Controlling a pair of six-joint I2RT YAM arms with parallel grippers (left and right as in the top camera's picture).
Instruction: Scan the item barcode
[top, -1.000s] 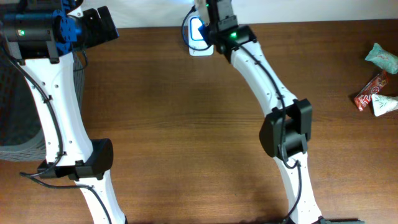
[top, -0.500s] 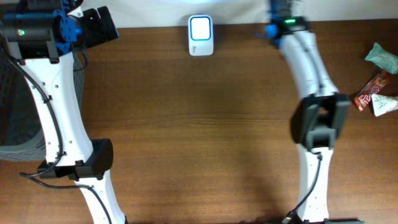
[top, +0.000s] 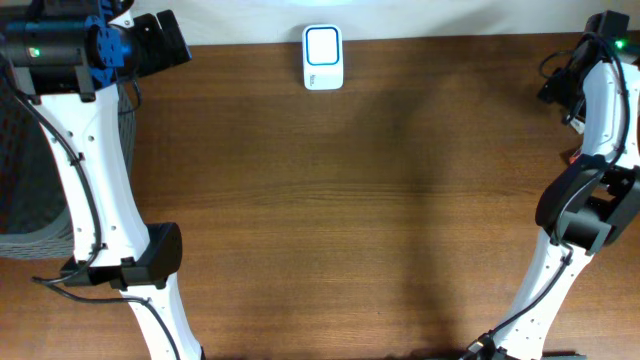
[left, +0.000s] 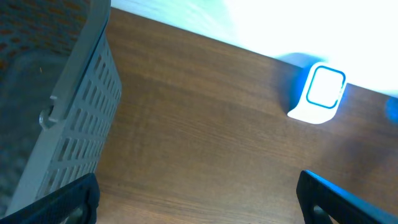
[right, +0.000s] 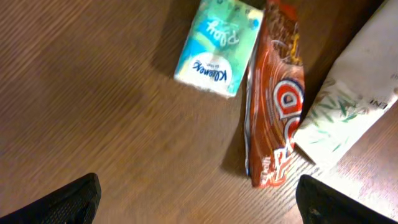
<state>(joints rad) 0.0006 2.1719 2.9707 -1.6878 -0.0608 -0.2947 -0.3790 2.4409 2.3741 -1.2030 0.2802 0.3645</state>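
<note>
On the brown wooden table (top: 330, 200), the left gripper (left: 199, 202) is fully open and unloaded beside the grey slatted plastic basket (left: 74, 124), the white blue-lit scanner (top: 323, 58) sits centre-rear, and the right gripper (right: 199, 199), also fully open and unloaded, hangs above the green tissue pack (right: 217, 46) and red-brown snack wrapper (right: 273, 99).

I see a grey plastic basket with slatted walls (top: 22, 170) standing at the left edge of the brown wooden bench (top: 300, 200), toward the far left corner. Its inside looks dark, and I cannot make out any contents. A bright white backdrop (top: 240, 15) runs along the far edge.
</note>
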